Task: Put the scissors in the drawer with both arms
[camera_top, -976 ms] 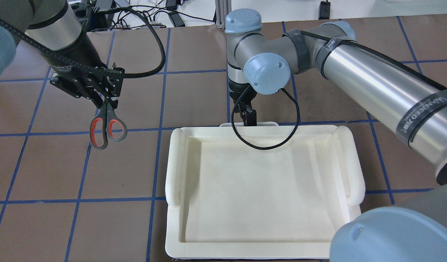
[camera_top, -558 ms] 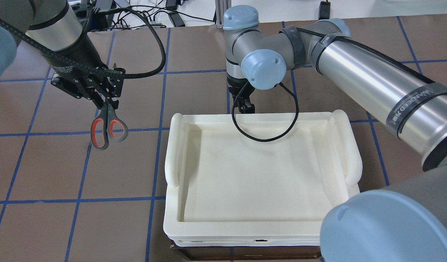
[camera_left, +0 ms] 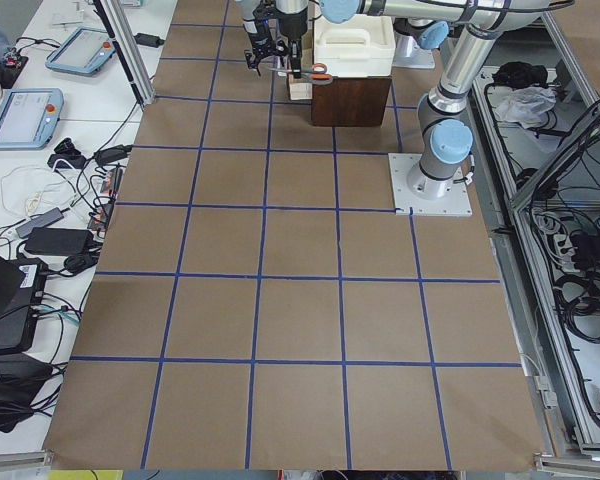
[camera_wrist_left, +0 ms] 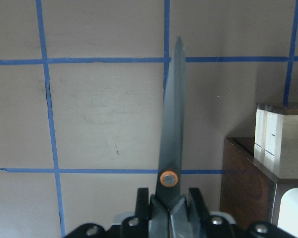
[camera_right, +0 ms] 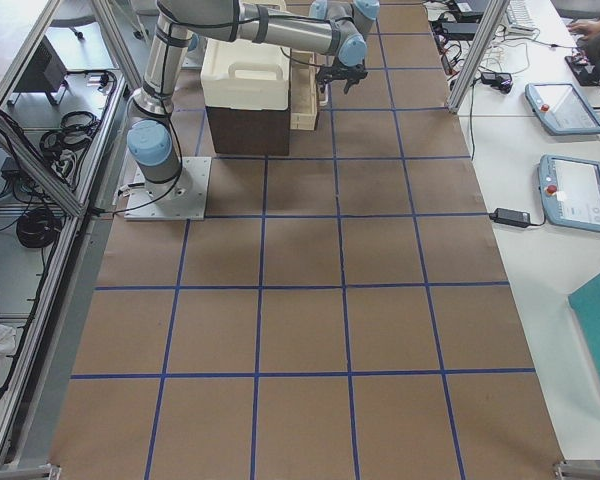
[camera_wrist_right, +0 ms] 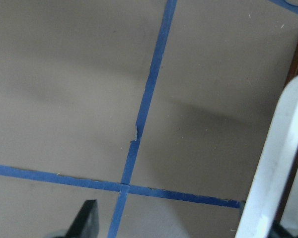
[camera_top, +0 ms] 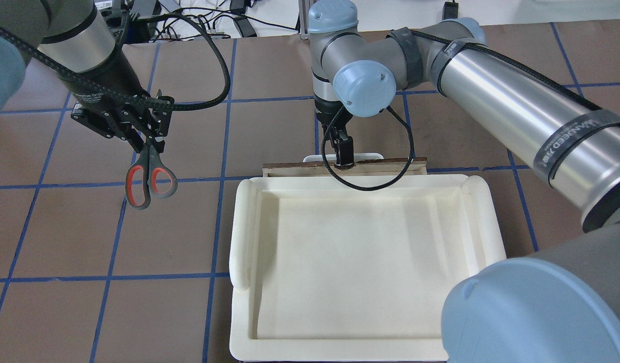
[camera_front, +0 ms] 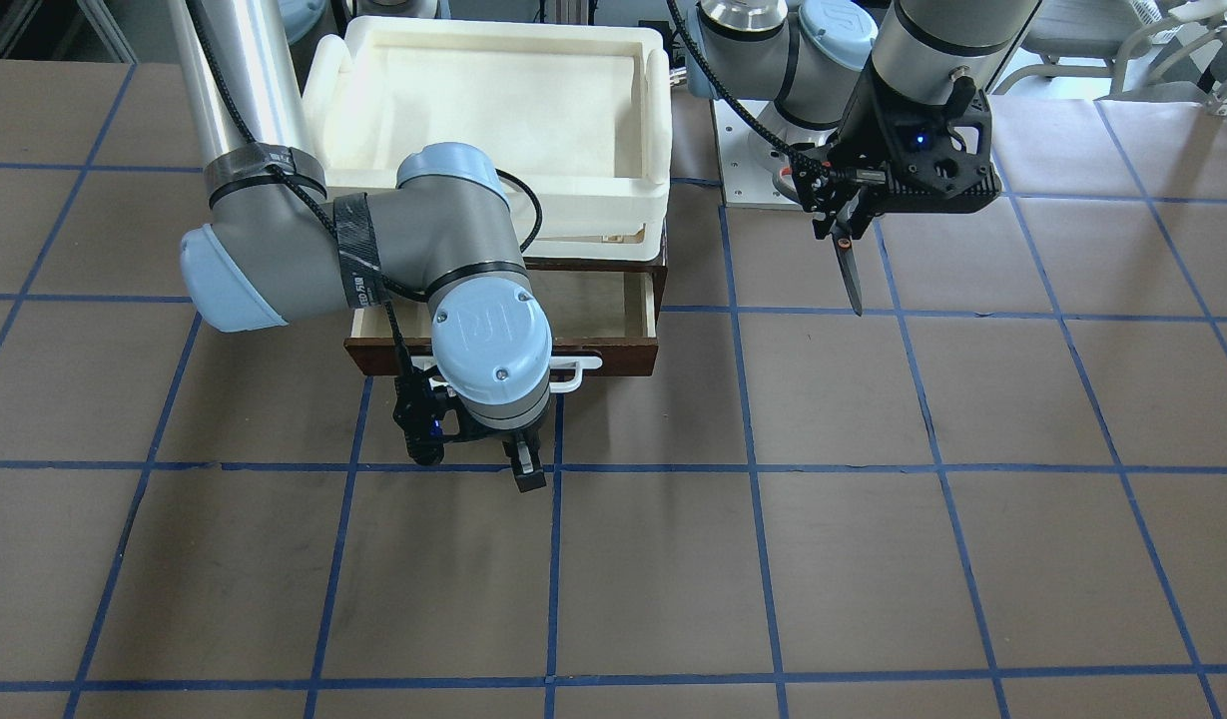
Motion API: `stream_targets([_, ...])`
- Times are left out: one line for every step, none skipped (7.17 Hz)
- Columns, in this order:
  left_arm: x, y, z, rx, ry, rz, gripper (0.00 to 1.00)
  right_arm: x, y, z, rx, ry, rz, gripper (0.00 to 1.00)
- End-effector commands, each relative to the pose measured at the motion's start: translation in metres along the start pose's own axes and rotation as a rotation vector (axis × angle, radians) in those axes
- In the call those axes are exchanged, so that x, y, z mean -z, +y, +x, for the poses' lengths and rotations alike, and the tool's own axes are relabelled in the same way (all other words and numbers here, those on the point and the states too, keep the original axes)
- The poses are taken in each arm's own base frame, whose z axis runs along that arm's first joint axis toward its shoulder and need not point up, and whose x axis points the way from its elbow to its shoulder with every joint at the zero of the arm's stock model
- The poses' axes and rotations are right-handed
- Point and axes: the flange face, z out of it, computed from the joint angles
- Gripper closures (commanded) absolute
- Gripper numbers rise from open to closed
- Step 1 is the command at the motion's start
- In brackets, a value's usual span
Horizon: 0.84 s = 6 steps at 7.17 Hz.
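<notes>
My left gripper is shut on the scissors and holds them in the air to the left of the cabinet. The grey, orange-lined handles point toward me and the blades point away and down. The wooden drawer stands partly pulled out under the white foam tray, and its pale inside shows. My right gripper is open at the drawer's white bar handle. In the right wrist view the handle lies just inside one finger.
The white foam tray sits on top of the dark brown cabinet. The brown table cover carries a grid of blue tape lines. My right arm reaches across above the tray's far right side.
The drawer front has slid out from under the tray. The tray and cabinet shifted away and then came back. The left gripper with the scissors has stayed in place.
</notes>
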Motion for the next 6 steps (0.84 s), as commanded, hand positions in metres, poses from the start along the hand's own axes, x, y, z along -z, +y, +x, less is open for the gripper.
stream_targets([-0.0003, 0.0004, 0.0, 0.0, 0.0, 0.0, 0.97, 0.0091, -0.0037, -0.004, 0.03, -0.019, 0.003, 0.0])
stream_targets([-0.001, -0.0002, 0.0, 0.0, 0.0, -0.001, 0.97, 0.015, -0.0034, -0.0063, 0.037, -0.032, 0.003, 0.0])
stream_targets([-0.0003, 0.0004, 0.0, 0.0, 0.0, 0.0, 0.97, 0.0165, -0.0033, -0.0068, 0.046, -0.035, 0.003, 0.0])
stream_targets([-0.001, -0.0002, 0.0, 0.0, 0.0, -0.001, 0.97, 0.0175, -0.0043, -0.0073, 0.056, -0.038, 0.003, 0.0])
stream_targets([-0.001, -0.0002, 0.0, 0.0, 0.0, -0.001, 0.97, 0.0167, -0.0041, -0.0079, 0.065, -0.038, 0.002, 0.0])
stream_targets([-0.0017, -0.0001, 0.0, 0.0, 0.0, -0.003, 0.97, 0.0105, -0.0057, -0.0129, 0.072, -0.035, 0.005, 0.0])
